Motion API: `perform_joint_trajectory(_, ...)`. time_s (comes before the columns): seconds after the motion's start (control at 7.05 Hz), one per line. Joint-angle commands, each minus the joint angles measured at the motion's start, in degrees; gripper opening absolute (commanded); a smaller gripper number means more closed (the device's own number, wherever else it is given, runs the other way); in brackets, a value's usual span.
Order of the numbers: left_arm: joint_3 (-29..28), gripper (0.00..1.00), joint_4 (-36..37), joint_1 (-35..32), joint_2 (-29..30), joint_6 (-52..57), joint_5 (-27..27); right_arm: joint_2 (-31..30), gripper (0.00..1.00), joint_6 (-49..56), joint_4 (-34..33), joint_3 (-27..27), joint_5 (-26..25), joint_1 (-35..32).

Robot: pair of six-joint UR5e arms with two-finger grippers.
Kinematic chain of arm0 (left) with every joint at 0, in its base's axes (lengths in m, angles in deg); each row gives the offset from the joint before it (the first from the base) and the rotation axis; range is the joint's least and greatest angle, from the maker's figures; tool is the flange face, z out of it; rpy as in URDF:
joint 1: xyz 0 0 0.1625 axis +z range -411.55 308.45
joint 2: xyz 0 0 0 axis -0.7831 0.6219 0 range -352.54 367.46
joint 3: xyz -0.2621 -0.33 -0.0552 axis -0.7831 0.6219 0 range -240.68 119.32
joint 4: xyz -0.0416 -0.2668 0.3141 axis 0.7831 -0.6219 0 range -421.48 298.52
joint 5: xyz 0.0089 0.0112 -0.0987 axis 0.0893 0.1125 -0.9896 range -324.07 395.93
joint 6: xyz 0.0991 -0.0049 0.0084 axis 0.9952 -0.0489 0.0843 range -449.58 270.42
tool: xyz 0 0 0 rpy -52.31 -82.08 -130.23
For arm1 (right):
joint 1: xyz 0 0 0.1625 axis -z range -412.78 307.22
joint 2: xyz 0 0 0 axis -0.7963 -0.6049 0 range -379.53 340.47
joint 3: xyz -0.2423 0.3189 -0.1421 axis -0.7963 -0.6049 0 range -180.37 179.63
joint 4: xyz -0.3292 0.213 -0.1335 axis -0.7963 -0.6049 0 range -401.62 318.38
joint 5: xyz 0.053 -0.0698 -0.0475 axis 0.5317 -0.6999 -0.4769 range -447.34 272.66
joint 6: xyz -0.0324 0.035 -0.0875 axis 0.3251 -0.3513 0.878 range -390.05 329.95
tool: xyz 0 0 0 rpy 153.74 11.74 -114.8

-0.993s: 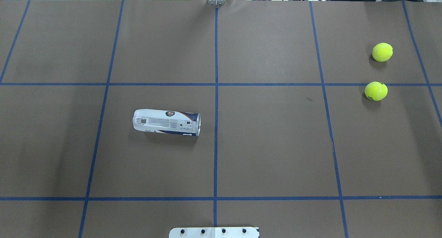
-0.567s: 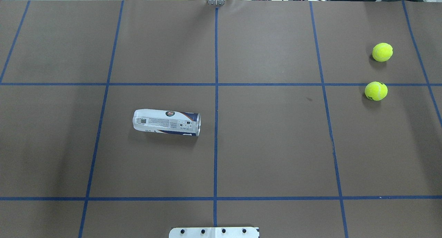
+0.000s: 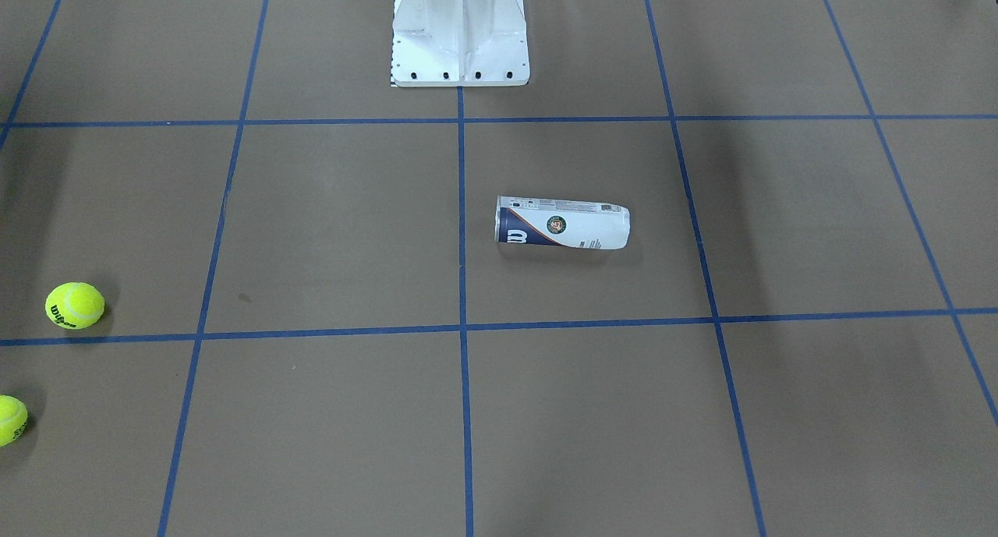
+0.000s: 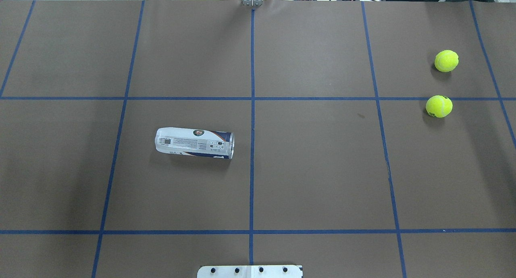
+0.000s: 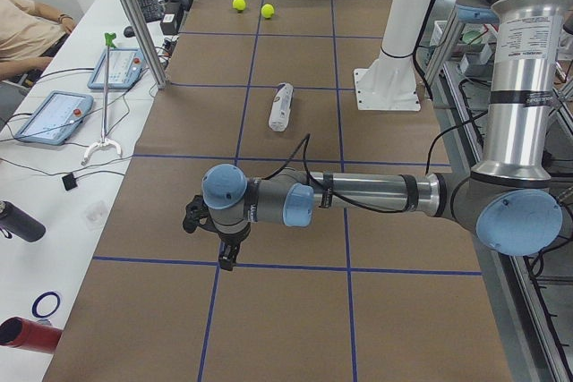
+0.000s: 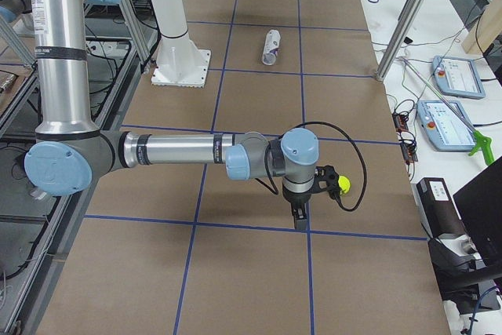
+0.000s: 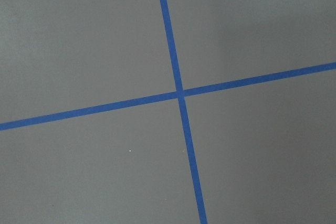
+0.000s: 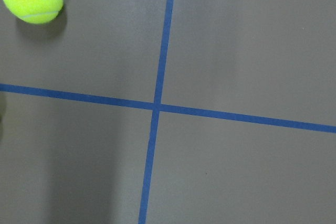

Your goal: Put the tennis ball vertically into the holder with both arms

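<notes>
The tennis-ball tube (image 4: 194, 143) lies sideways on the desk (image 4: 314, 169), tennis balls (image 4: 439, 106) well apart from it. The left gripper (image 5: 219, 243) and right gripper (image 6: 314, 194) hover elsewhere (open or closed, cannot tell). Best bet: stand tube mouth-up first, hold it steady.

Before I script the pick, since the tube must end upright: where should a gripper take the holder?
Probably mid-body, from straight above, jaws spanning its width. The holder lies on its side, both long sides free; its open end faces the centre line, so stay off it.
</notes>
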Motion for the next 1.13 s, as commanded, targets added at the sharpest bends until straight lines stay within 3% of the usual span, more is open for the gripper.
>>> perform_joint_trajectory(0.0, 0.93, 1.00, -0.33, 0.00, 1.55, -0.13, 0.06, 0.04, 1.00, 0.72, 3.29, -0.14, -0.22, 0.00)
perform_joint_trajectory(0.28, 0.93, 1.00, -1.47, 0.00, 3.39, -0.22, 0.41, -0.14, 1.00, 0.91, 4.45, -0.14, -0.31, 0.00)
perform_joint_trajectory(0.71, -1.52, 1.00, -8.93, 0.00, 4.54, -0.31, 0.15, -0.14, 1.00, 0.29, 4.45, -0.93, -0.39, 0.00)
perform_joint_trajectory(0.99, -2.41, 1.00, -9.20, 0.00, 6.39, 0.13, -0.02, -0.05, 1.00, 0.20, 4.45, -1.11, -0.39, 0.00)
